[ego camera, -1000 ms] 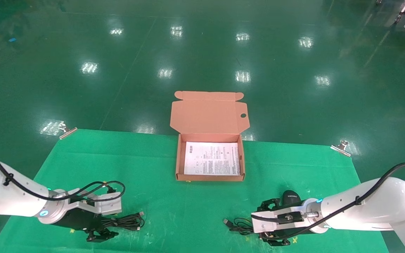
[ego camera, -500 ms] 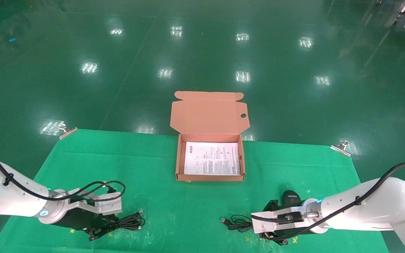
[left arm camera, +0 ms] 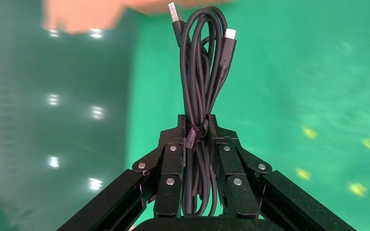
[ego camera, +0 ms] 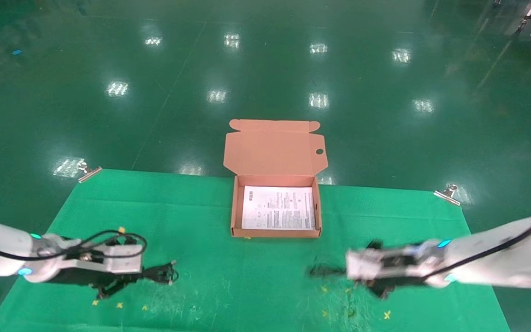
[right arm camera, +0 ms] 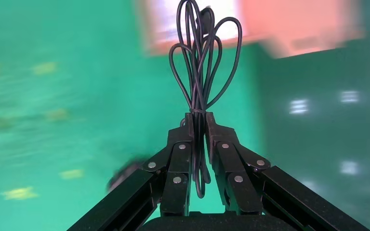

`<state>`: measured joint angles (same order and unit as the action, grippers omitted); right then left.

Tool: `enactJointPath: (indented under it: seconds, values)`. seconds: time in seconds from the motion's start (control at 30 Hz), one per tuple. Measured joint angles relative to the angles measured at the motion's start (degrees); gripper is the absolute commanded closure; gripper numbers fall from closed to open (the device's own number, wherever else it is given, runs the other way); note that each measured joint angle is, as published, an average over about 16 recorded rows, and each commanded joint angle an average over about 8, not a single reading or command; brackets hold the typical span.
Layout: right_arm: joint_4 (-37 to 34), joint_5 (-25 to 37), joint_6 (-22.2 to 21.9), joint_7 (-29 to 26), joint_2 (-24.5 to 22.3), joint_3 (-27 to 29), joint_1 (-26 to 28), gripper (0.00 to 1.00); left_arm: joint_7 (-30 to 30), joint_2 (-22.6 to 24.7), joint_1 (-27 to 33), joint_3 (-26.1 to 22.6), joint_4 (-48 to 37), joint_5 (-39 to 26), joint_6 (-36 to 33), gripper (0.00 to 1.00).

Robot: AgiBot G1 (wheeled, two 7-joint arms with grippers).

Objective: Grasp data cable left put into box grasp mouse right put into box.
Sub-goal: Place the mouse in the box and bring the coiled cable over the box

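The open orange-brown box (ego camera: 234, 207) stands at the mat's far middle, its lid (ego camera: 274, 152) folded back and a white leaflet (ego camera: 278, 208) as its floor. My left gripper (ego camera: 142, 275) is shut on the data cable (ego camera: 160, 273). In the left wrist view it (left arm camera: 196, 126) clamps the looped black bundle (left arm camera: 202, 72) at its tie. My right gripper (ego camera: 341, 271) is shut on the mouse's thin coiled cord (ego camera: 323, 270). The right wrist view shows the gripper (right arm camera: 198, 120) pinching that cord (right arm camera: 200, 62). The mouse (right arm camera: 125, 174) is a dark blur beside the fingers.
A green mat (ego camera: 247, 286) with small yellow marks covers the table. Metal clips hold its far corners, one on the left (ego camera: 89, 171) and one on the right (ego camera: 447, 193). Glossy green floor lies beyond the table's far edge.
Both grippers have risen and moved toward the box. The left carries the data cable. The right carries the cord bundle, and the mouse is still at its earlier spot.
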<state>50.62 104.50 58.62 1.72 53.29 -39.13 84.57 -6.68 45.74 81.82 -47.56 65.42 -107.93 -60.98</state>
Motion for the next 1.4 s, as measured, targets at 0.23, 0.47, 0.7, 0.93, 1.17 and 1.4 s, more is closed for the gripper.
enactJointPath:
  seconds: [0.23,0.47,0.7,0.93,1.17,1.4]
  values:
    - [2.06,-1.31,-3.09,-0.80,1.11,2.57,4.97,1.00,-6.39,-0.24,1.58,1.46,8.00,-4.21,3.25,1.00]
    - [-1.81,-3.39,-5.74,2.58,6.34,4.05,10.18,1.00,-11.76,2.84,4.57,2.31,10.07,-9.71,5.85,1.00]
    - [-9.05,-6.08,-7.46,8.35,12.37,5.13,14.74,1.00,-15.47,6.54,7.32,2.65,9.96,-15.62,8.02,1.00]
    - [-15.24,-8.56,-7.94,13.81,16.58,6.07,17.79,1.00,-17.90,8.78,8.78,2.81,10.22,-20.36,9.55,1.00]
    - [-18.36,-10.06,-7.55,16.89,18.37,6.66,19.22,1.00,-18.78,9.42,9.19,2.85,10.74,-22.80,10.23,1.00]
    - [-19.49,-10.51,-7.24,17.79,19.09,6.74,19.19,1.00,-18.43,8.99,8.70,2.56,10.75,-23.25,10.12,1.00]
